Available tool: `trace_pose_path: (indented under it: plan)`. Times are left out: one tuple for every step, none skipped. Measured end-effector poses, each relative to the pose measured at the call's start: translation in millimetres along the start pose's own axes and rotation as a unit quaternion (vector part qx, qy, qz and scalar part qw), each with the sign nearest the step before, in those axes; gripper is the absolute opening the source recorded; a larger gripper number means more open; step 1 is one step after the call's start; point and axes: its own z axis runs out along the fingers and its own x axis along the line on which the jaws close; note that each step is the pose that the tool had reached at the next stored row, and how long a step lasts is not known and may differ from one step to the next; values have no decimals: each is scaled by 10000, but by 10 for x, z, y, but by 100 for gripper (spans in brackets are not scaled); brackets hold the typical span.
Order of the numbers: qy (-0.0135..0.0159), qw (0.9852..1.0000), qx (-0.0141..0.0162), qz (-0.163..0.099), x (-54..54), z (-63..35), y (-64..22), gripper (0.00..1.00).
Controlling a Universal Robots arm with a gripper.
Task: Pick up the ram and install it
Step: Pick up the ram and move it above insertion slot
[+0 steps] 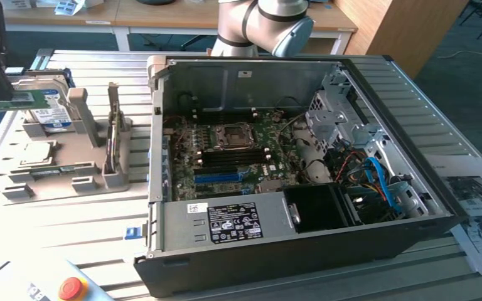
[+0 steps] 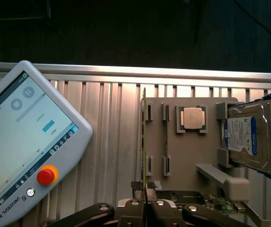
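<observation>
Item: ram [image 1: 8,101]. Clamped by its thin faces between fingers [image 2: 133,209] closed almost fully, likely so the board stayed straight for its slot. Location: above the grey parts holder [image 1: 82,169] on the bench [image 1: 48,226], beside the open computer case [image 1: 308,251].

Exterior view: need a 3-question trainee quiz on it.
1. True or false: the long flat green circuit-board ram stick is seated in the motherboard.
2. The end effector is shut on: A) silver boxy hard drive, B) ram stick, C) square silver processor chip.
3. Fill in: the open black computer case lies to the exterior view's ___ of the ram stick.
Key: 1 false; 2 B; 3 right.
</observation>
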Motion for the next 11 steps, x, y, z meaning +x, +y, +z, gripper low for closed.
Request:
trace_pose_path:
  plan:
    - [0, 10000, 0, 0, 0, 0, -11, 12]
    - [0, 10000, 0, 0, 1, -1, -25, 12]
    - [0, 10000, 0, 0, 1, -3, -42, 12]
    - [0, 10000, 0, 0, 1, -3, -61, 12]
    - [0, 10000, 0, 0, 1, -5, -81, 12]
    - [0, 10000, 0, 0, 2, -6, -105, 12]
    - [0, 10000, -1, 0, 3, -7, -127, 12]
    - [0, 10000, -2, 1, 4, -9, -148, 12]
    - [0, 10000, -2, 1, 4, -10, -169, 12]
    - [0, 10000, -3, 1, 5, -11, -190, 12]
    - [0, 10000, -3, 1, 5, -12, -212, 12]
